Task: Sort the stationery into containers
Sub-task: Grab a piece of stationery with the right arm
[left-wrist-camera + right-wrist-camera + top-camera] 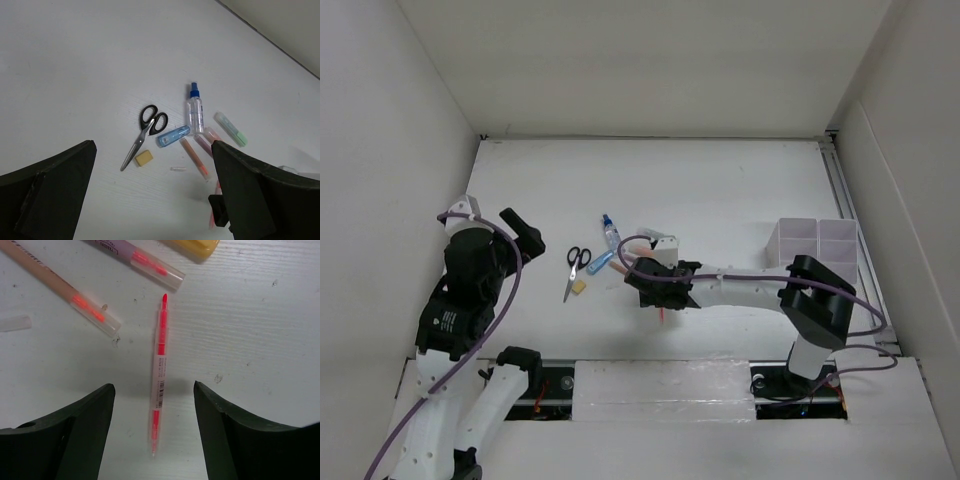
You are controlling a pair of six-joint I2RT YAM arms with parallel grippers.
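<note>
1. A white counter [720,190] carries scattered stationery around black-handled steel scissors [145,132], which lie flat.
2. A translucent white divided plastic organiser [817,245] stands well to the right of the scissors.
3. The left tool [525,232] hangs left of the scissors, spread wide and holding nothing.
4. The right tool [153,385], right of the scissors, straddles a thin orange-red pen [160,355] lying on the counter, jaws parted and clear of it.
5. A blue-capped clear spray bottle [196,111] and a blue marker [173,136] lie just right of the scissors.
6. A small yellow eraser block [144,158] sits just beside the scissors' blades.
</note>
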